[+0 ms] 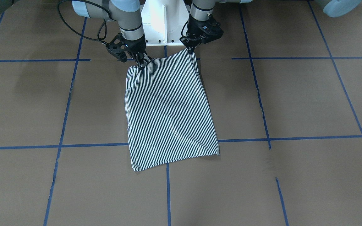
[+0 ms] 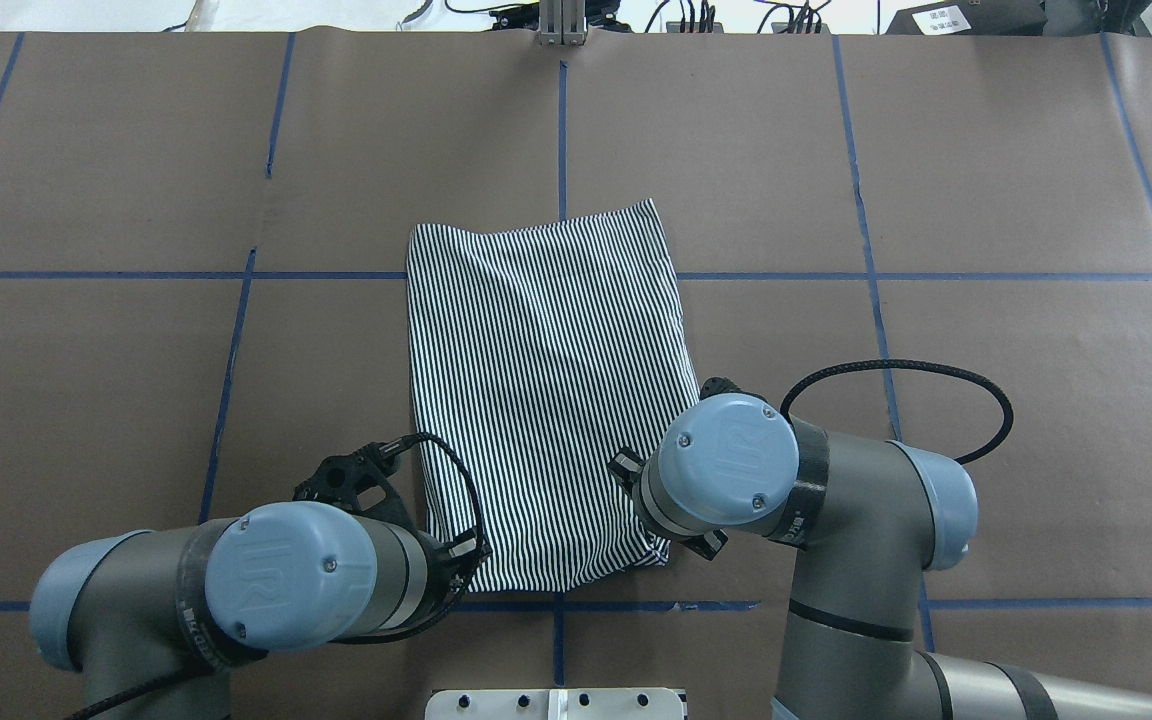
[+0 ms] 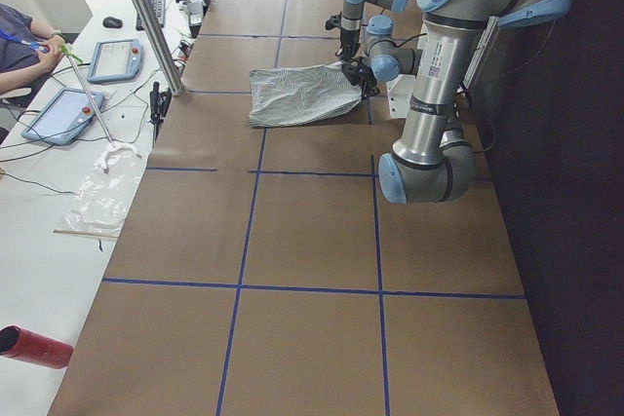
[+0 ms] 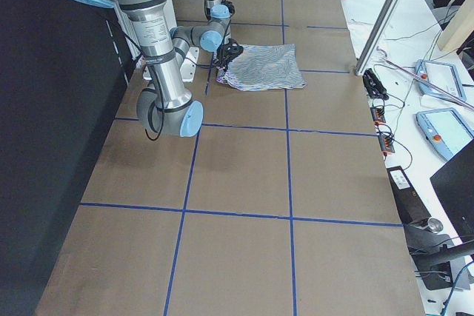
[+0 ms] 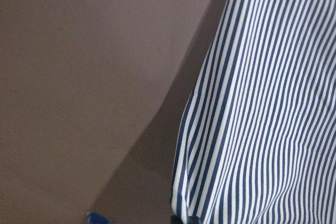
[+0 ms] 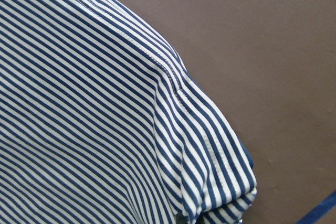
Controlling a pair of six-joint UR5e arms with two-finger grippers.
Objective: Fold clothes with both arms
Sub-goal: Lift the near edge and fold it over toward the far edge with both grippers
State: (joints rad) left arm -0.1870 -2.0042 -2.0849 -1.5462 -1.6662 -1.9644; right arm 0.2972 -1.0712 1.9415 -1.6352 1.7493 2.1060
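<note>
Folded striped shirt (image 1: 171,110), collar hidden, corners pinched by left gripper (image 1: 189,49) and right gripper (image 1: 142,63)

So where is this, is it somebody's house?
Probably a robot lab, not a house. A left arm and a right arm handle a striped shirt on a table marked with blue tape lines, and a side bench holds control tablets.

Left gripper (image 1: 190,50) and right gripper (image 1: 143,63) low, each clamped on the shirt (image 1: 168,110).
</note>
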